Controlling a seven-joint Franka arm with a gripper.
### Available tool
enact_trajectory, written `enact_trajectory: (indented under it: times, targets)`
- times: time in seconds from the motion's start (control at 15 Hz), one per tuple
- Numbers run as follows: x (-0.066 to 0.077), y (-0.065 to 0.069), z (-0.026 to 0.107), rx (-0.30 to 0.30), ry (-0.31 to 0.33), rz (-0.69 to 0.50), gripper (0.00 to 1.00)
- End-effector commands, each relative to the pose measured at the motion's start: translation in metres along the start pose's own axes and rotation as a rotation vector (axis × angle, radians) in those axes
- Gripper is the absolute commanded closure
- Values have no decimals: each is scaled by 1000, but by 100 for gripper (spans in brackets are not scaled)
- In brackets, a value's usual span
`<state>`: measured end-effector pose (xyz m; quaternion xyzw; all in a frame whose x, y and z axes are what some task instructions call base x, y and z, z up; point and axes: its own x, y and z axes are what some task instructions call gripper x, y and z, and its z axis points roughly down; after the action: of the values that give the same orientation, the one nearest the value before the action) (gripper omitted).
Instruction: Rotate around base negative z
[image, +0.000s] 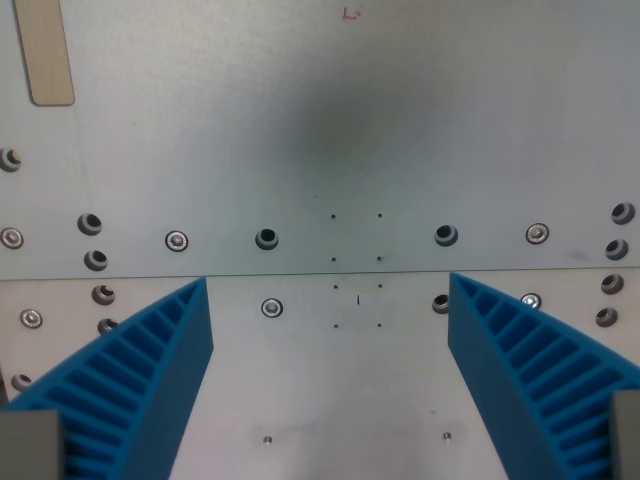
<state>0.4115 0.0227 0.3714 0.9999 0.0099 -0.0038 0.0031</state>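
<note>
blue-fingered gripper (330, 300) agape — bare metal plate (330, 130) below

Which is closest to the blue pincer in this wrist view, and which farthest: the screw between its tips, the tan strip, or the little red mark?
Measured across the picture from the open pincer:
1. The screw, just to the wrist view's left of the midpoint between the tips.
2. The red mark, at the top edge, near centre.
3. The tan strip, in the top left corner.

light: even, cool | shadow: soft dark patch upper centre | focus: slightly soft overall
</note>
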Motion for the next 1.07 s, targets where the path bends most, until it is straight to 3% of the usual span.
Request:
enact_trajectory:
  times: [0.07,1.07]
  targets:
    - [0,0,-3,0,6,14,0]
    - [0,0,-3,2,5,213,0]
